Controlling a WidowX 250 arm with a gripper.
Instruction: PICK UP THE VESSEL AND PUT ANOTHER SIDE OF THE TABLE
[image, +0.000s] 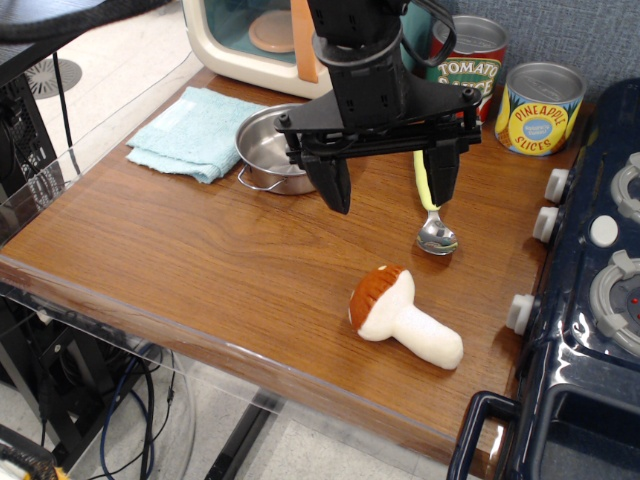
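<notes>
The vessel (268, 150) is a small shiny steel pot with a wire loop handle toward the front. It sits on the brown wooden table (200, 270) at the back, beside a light blue cloth, and the arm hides part of it. My gripper (392, 180) is black, open and empty. Its two fingers point down and hang above the table just right of the vessel, with the left finger (332, 185) close to the pot's right rim.
A light blue cloth (195, 130) lies left of the vessel. A spoon with a yellow-green handle (434, 225) and a plush mushroom (400, 315) lie on the table. Two tin cans (540, 108) stand at the back right. A dark blue toy stove (590, 300) fills the right side.
</notes>
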